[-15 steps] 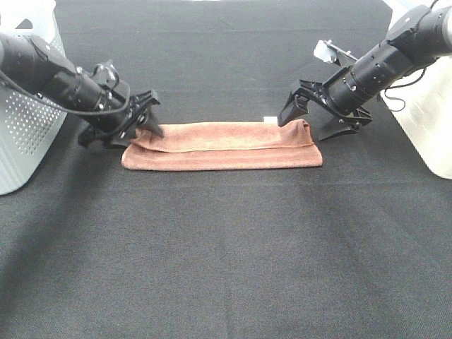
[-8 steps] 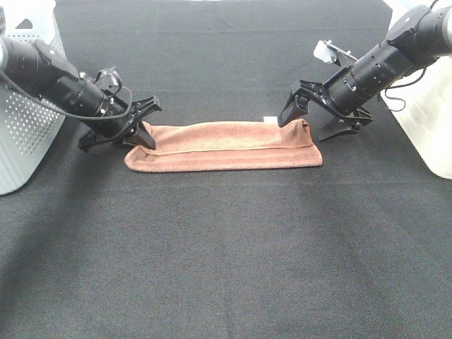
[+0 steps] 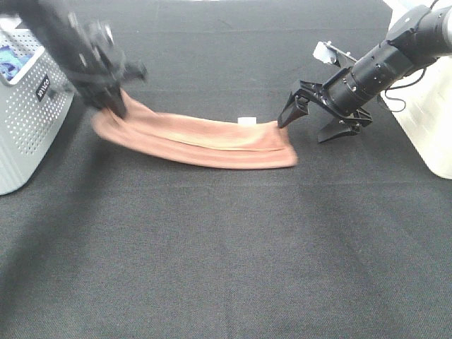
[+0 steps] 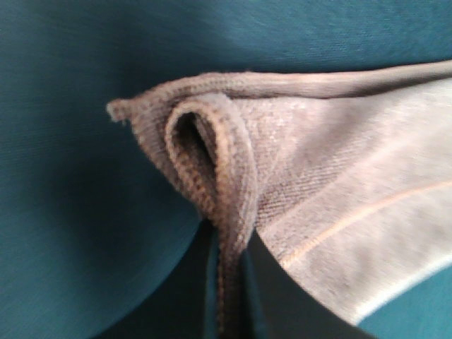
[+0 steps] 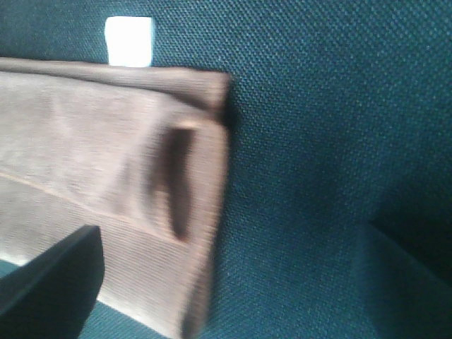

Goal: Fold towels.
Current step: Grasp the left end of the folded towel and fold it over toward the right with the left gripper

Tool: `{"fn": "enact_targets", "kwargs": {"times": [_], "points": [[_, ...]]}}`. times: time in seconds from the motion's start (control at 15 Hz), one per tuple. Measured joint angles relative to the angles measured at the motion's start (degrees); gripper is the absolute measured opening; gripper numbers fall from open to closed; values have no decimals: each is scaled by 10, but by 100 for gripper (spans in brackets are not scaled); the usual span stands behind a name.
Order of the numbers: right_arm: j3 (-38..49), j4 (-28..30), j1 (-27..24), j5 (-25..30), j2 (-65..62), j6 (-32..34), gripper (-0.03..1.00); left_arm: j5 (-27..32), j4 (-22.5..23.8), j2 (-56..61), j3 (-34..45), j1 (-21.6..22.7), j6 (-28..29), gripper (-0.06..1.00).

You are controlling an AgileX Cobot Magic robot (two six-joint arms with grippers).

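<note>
The left claw (image 3: 107,102) grips the towel (image 3: 205,140) at its end, the right claw (image 3: 305,127) gapes beside the other, so dragging may undo the fold.

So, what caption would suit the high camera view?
Folded reddish-brown towel pinched and lifted at one end by the left jaws; right jaws open at the other.

The towel (image 3: 198,138) lies as a long folded strip on the table (image 3: 226,254), left of the table's middle. The towel's left end is pinched in the left gripper (image 3: 111,106). The tag (image 3: 246,121) sits on the towel's far edge, toward its right end. The right gripper (image 3: 301,132), jaws spread, stands just beside the towel's right end. A basket (image 3: 28,127) stands left of the towel. A bin (image 3: 431,134) stands well to the towel's right, beyond the right gripper.
</note>
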State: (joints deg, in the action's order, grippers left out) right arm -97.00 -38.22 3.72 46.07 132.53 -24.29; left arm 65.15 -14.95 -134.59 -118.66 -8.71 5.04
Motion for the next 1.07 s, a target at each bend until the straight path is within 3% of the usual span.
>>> {"fn": "enact_targets", "kwargs": {"times": [0.2, 0.47, 0.53, 0.67, 0.93, 1.07], "points": [[0, 1, 0, 11, 0, 1, 89, 41, -10, 1, -80, -13, 17, 4], [0, 6, 0, 36, 0, 2, 89, 25, -127, -7, -88, -88, 19, 4], [0, 6, 0, 36, 0, 2, 89, 25, -127, -7, -88, -88, 19, 4], [-1, 31, 0, 50, 0, 43, 89, -24, -163, -37, -88, -117, 42, 4], [-1, 64, 0, 91, 0, 89, 89, -99, -183, -73, -88, -135, 63, 4], [-1, 64, 0, 106, 0, 90, 89, -115, -203, -87, -88, -140, 63, 12]]}}
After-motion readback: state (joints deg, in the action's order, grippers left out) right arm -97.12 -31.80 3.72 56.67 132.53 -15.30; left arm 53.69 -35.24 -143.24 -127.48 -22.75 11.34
